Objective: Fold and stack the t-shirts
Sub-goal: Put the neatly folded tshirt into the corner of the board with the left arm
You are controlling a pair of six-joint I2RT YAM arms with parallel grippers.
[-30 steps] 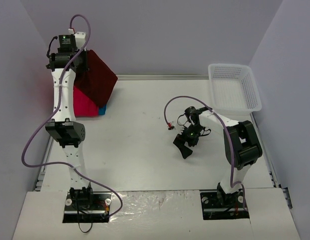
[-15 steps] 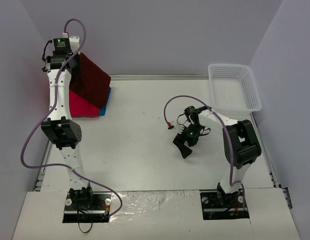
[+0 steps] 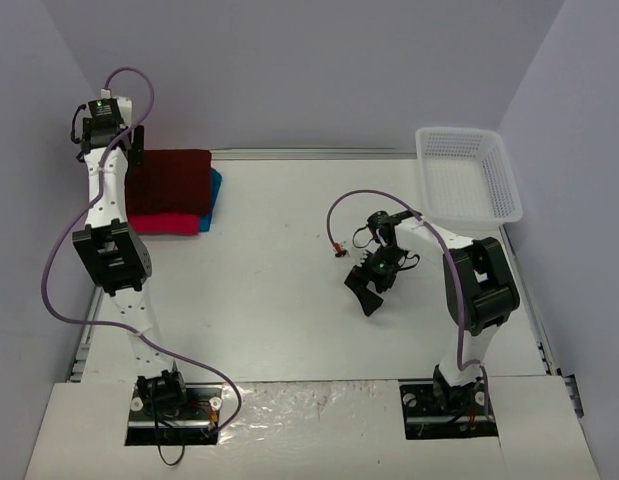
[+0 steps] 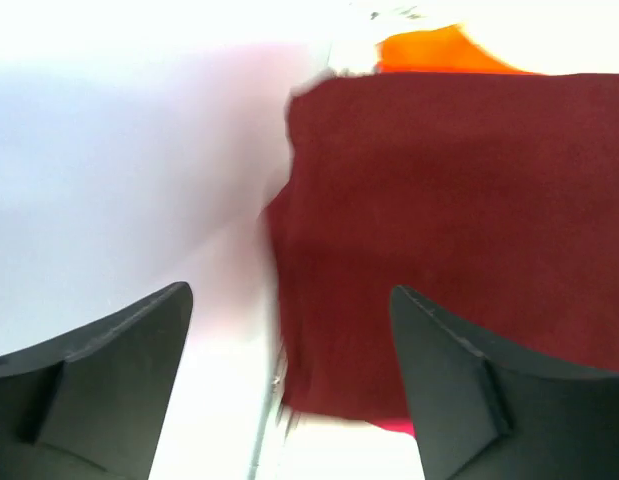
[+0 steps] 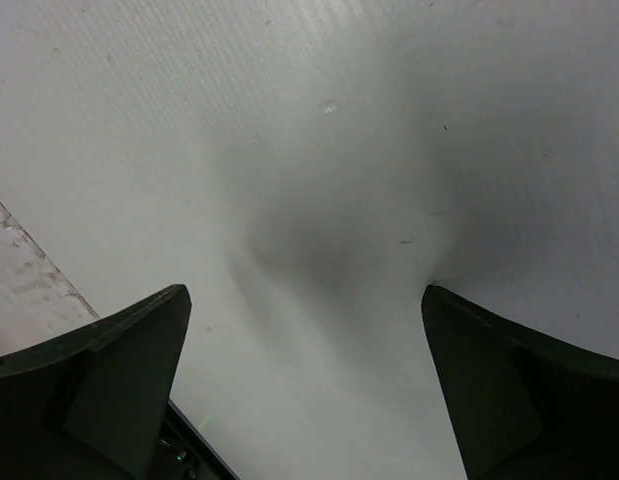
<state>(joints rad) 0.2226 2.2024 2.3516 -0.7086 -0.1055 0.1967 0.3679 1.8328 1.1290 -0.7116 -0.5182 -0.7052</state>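
A folded dark maroon t-shirt [image 3: 169, 180] lies flat on top of a stack at the table's far left. Beneath it a bright pink shirt [image 3: 174, 223] shows along the near edge and a teal one [image 3: 215, 188] on the right side. In the left wrist view the maroon shirt [image 4: 449, 230] fills the right half, with an orange shirt [image 4: 434, 50] peeking out beyond it. My left gripper [image 3: 132, 150] [image 4: 289, 295] hovers over the stack's left edge, open and holding nothing. My right gripper [image 3: 369, 290] [image 5: 304, 290] is open just above the bare table, right of centre.
A white mesh basket [image 3: 459, 132] stands at the back right corner. The side wall [image 4: 129, 180] is close to the left of the stack. A purple cable [image 3: 334, 215] loops above the right arm.
My left gripper has opened and let go of the maroon shirt, which has dropped from a tilted, lifted pose to lie flat on the stack. The left wrist has moved left. The right arm is still.
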